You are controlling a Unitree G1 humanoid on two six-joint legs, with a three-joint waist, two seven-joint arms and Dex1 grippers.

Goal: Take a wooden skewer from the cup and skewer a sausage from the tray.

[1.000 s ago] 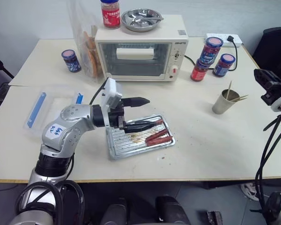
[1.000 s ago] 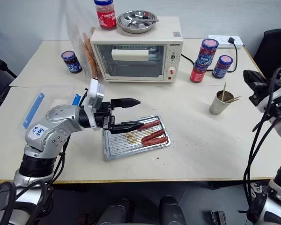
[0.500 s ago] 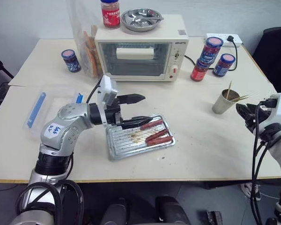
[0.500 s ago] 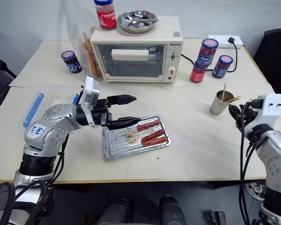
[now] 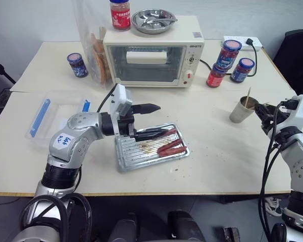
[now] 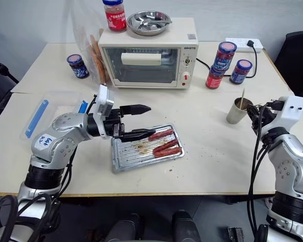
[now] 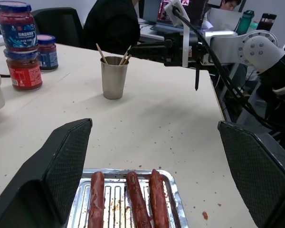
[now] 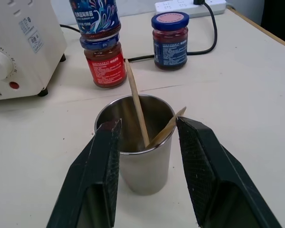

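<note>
While your right gripper (image 8: 147, 142) sat level just beside the cup (image 8: 141, 156), its jaws stood apart, one on either side of the cup's rim, clamped on nothing. You had that cup on the surface (image 5: 227, 151) at about 3 o'clock from the tray (image 5: 151, 151), well apart from it. Three wooden skewers (image 8: 137, 111) leaned inside the cup, their tips poking above the rim, and none was touched. Your left gripper (image 6: 139, 121) pointed across toward 3 o'clock over the far-left end of the tray, its jaws spread wide with one finger higher than the other, holding nothing. Three sausages (image 7: 133, 199) lay side by side on the tray's ribbed bottom, toward its 3 o'clock end. At 12 o'clock from the tray stood the toaster oven (image 5: 154, 58), with jars (image 5: 227, 63) to its right.
</note>
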